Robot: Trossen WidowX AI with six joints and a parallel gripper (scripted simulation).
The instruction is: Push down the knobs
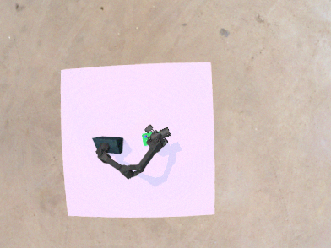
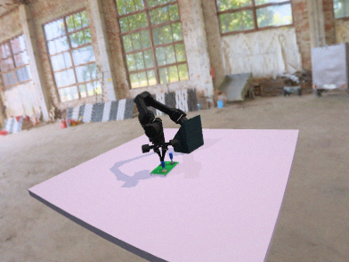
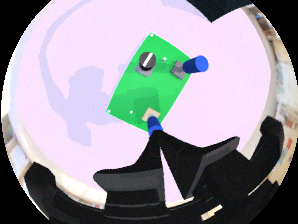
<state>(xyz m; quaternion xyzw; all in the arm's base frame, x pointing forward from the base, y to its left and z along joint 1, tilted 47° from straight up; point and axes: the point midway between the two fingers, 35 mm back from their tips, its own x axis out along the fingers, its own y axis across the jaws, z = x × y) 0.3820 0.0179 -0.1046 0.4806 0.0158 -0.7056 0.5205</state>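
The green circuit board [image 1: 144, 142] [image 2: 157, 171] [image 3: 123, 96] stands on the table. My gripper [image 2: 163, 160] [image 3: 156, 132] is shut, with its fingertips together at the top of the near blue knob [image 2: 163, 165] [image 3: 154, 125]. This knob is over the tan potentiometer [image 3: 149, 114]; the tips hide its top, and any gap beneath it is too small to judge. The other blue knob [image 2: 171, 156] [image 3: 196, 64] stands upright at the board's edge, raised above its grey potentiometer [image 3: 177, 70]. The fingers are away from it.
A black knob with a white line [image 3: 147, 60] sits on a third part of the board. A large dark block [image 1: 111, 144] [image 2: 192, 135] stands beside the arm's base, to one side of the board. The pink table top [image 1: 97, 101] [image 2: 231, 187] surrounds the board.
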